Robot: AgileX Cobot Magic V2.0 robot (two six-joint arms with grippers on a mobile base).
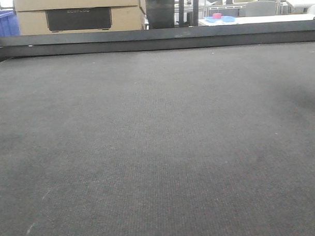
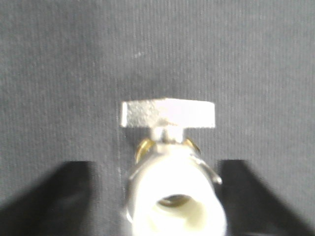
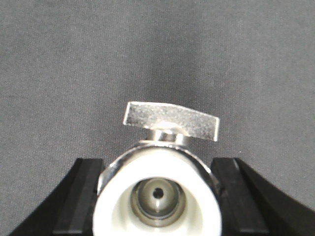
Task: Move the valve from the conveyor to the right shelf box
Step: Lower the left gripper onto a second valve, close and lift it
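Sitting between right jaws: valve (image 3: 158, 169).

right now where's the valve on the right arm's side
In the right wrist view the valve sits bottom centre, clamped between the right gripper's black fingers with the conveyor belt behind it; the front view does not show it.

Two valves (image 2: 169, 114) (image 3: 170, 120), two claws (image 2: 156, 196) (image 3: 157, 196); one conveyor (image 1: 158, 149)

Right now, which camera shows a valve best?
The right wrist view: its valve is sharp, with the flat handle and white cap plain. The left wrist view shows a valve too, but blurred. The front view shows only the conveyor, no valve.
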